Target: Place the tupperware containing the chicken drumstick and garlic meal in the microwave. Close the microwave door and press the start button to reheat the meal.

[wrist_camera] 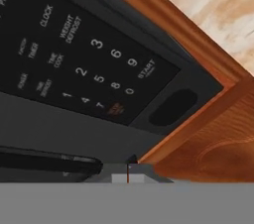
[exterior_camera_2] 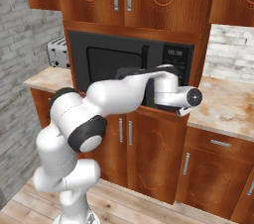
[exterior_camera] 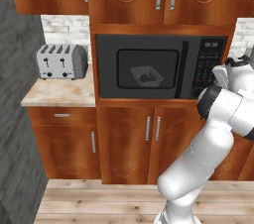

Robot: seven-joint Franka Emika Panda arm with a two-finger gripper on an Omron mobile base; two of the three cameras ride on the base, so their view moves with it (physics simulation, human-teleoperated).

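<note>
The black microwave [exterior_camera: 149,67] sits built into the wooden cabinetry, and the microwave door [exterior_camera: 141,44] is closed, its vertical bar handle [exterior_camera: 184,69] beside the keypad [exterior_camera: 206,67]. Through the window I see the tupperware [exterior_camera: 146,75] on the turntable, with the dark lump of the chicken drumstick and garlic meal [exterior_camera: 144,77] in it. My gripper [wrist_camera: 129,161] is shut and empty. It points at the keypad from close up, below and left of the START button [wrist_camera: 146,69] in the hand view. In the right base view my hand [exterior_camera_2: 173,89] covers the lower part of the keypad [exterior_camera_2: 177,57].
A silver toaster [exterior_camera: 62,61] stands on the counter [exterior_camera: 59,94] left of the microwave. Another counter [exterior_camera_2: 223,104] runs to the right. Wooden cabinets sit above and below, and a brick wall is on the far left.
</note>
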